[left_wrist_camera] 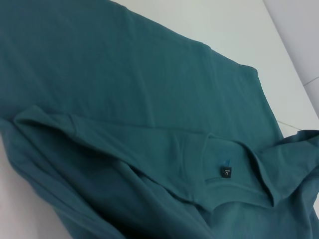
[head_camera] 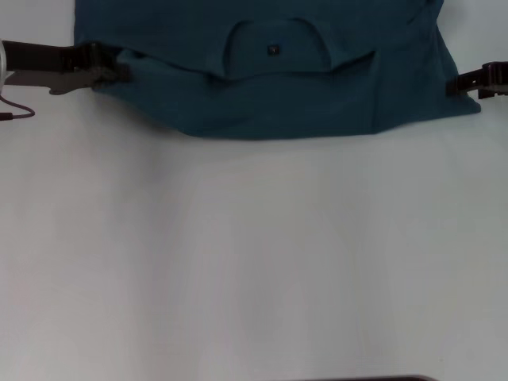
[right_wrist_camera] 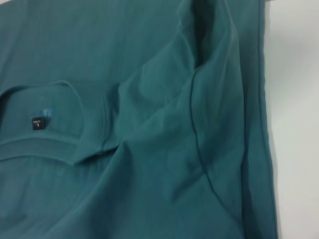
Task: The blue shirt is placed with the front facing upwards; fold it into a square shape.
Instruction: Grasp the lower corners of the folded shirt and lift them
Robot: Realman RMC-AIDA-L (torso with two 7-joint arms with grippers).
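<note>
Blue shirt point(head_camera: 270, 79) lies widthwise between your grippers — left gripper point(head_camera: 111, 67) touching one edge, right gripper point(head_camera: 464, 82) the other; finger states: can't tell.

The blue shirt point(right_wrist_camera: 149, 149) fills the right wrist view, its neck label point(right_wrist_camera: 38, 123) inside the collar point(right_wrist_camera: 84, 124), rumpled folds beside pale tabletop point(right_wrist_camera: 294, 124).

I see soft, even overhead light on the white matte tabletop point(head_camera: 254, 254); faint shadow under the dark teal-blue cotton shirt point(head_camera: 270, 87); wrist views slightly soft.
</note>
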